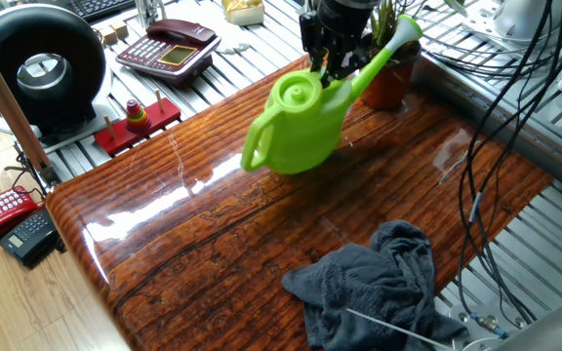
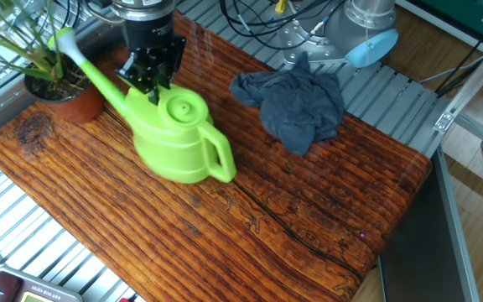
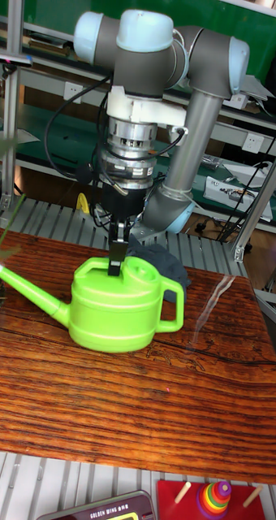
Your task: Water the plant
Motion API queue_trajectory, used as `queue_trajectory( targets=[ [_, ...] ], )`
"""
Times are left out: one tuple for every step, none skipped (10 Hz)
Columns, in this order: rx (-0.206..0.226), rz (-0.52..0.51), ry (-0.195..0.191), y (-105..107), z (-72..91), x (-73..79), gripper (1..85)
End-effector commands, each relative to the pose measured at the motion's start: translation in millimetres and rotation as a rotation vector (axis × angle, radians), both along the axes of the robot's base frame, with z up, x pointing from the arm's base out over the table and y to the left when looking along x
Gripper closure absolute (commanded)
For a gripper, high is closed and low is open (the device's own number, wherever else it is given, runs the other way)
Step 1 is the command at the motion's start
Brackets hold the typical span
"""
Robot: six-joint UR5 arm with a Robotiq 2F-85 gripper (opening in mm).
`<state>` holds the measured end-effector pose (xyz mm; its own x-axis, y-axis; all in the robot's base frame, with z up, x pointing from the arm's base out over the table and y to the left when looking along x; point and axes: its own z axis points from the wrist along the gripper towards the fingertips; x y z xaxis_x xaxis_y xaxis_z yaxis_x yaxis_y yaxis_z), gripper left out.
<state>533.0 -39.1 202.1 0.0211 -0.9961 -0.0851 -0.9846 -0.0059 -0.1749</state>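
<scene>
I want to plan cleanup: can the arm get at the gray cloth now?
Probably not right away: the tool is shut on the green watering can. The gray cloth lies uncovered on the table.

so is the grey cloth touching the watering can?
No. In the other fixed view the grey cloth lies apart from the watering can, with bare wood between them.

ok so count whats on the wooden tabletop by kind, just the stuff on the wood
watering can: 1, green, held by the end effector
potted plant: 1
cloth: 1, dark grey
total: 3
</scene>
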Motion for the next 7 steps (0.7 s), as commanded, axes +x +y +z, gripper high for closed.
queue_trajectory(
  targets=[
    [-0.020, -0.067, 0.010, -9, 0.6, -1.7, 84.7],
    [-0.023, -0.079, 0.032, -10, -0.3, -7.2, 84.7],
    [-0.013, -0.087, 0.050, -7, -0.8, -11.5, 84.7],
    [-0.010, -0.095, 0.066, -7, -1.2, -15.5, 84.7],
    [-0.015, -0.093, 0.086, -8, -1.8, -20.6, 84.7],
    [-0.024, -0.091, 0.107, -9, 0.6, -25.1, 84.7],
    [-0.041, -0.088, 0.120, -11, 7.0, -28.1, 84.7]
  ],
)
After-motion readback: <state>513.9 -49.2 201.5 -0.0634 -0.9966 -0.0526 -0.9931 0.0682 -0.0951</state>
